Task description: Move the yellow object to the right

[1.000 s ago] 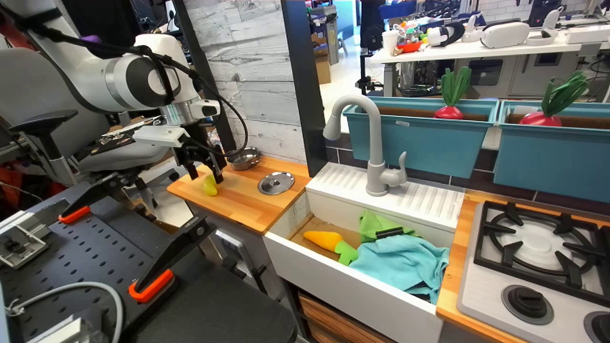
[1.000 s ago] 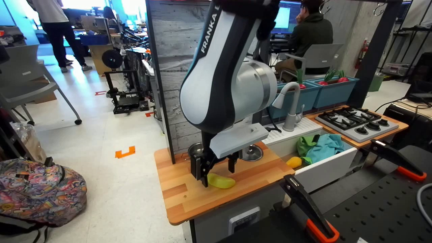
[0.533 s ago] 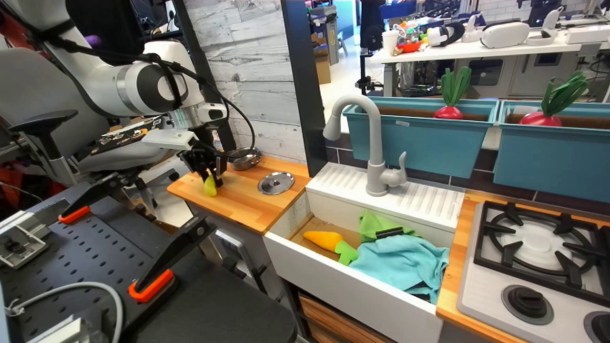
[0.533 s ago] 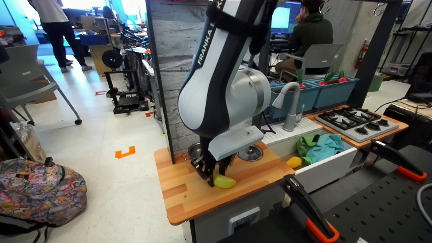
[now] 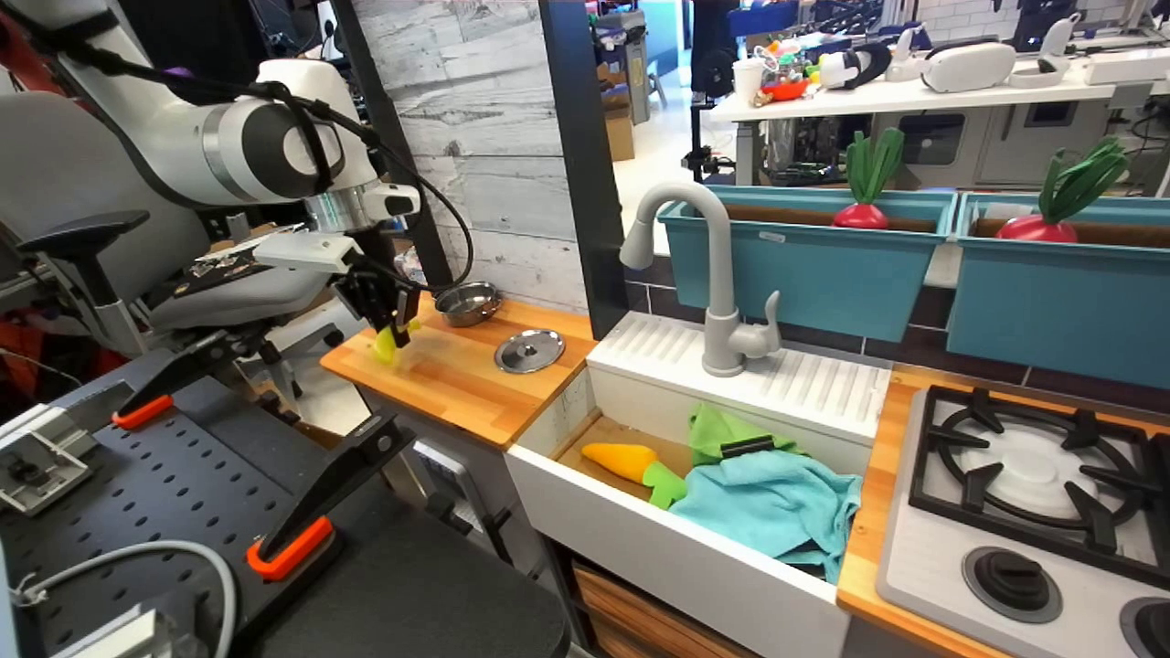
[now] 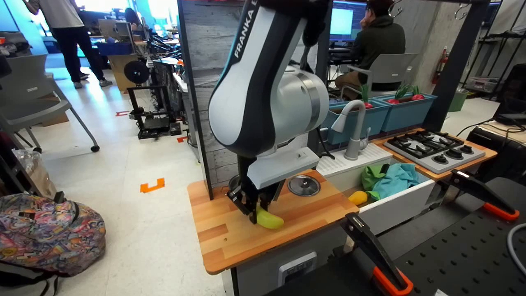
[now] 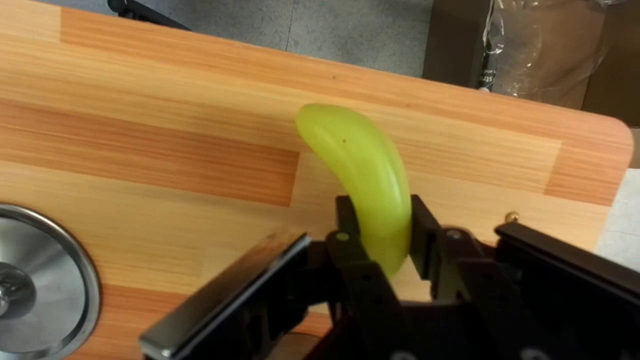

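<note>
The yellow object [image 7: 370, 160], a curved banana-like piece, is pinched near one end between both black fingers [image 7: 424, 235]. My gripper [image 7: 382, 217] is shut on it, and its longer free end points away from the jaws in the wrist view. In both exterior views the yellow object [image 5: 386, 345] [image 6: 271, 220] hangs from the gripper [image 5: 395, 331] [image 6: 259, 210] over the wooden counter [image 5: 457, 384]. It seems to be slightly off the wood, though the gap is hard to judge. The fingers hide part of its gripped end.
A metal lid [image 5: 530, 351] lies on the counter, with a small metal bowl [image 5: 468, 304] behind it near the wall panel [image 5: 512, 219]. Beyond the counter's edge is the sink [image 5: 676, 568], holding cloths and a yellow-orange lump [image 5: 620, 461]. A grey faucet [image 5: 721, 265] rises behind.
The gripper has closed from open fingers around the yellow object onto one end of it. It dipped, then rose a little, and the object has shifted slightly with it.
</note>
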`<action>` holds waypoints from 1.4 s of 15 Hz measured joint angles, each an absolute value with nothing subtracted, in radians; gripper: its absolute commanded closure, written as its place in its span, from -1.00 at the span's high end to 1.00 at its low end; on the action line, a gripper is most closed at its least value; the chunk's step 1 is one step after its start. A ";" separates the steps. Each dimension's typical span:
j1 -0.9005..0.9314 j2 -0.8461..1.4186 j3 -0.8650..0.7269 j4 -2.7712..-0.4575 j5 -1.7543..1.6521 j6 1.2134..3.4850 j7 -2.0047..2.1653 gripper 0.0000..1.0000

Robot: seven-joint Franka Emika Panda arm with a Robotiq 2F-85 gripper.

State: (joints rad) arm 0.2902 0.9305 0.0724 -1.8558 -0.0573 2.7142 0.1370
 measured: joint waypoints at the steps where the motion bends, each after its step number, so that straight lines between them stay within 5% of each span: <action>1: 0.284 0.906 0.072 -1.875 -0.047 2.723 0.145 -0.86; 21: -0.222 0.842 0.204 -2.107 0.109 2.965 -0.026 -0.86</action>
State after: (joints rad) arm -0.2221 0.8420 0.2042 -2.1071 0.1095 2.9646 -0.0255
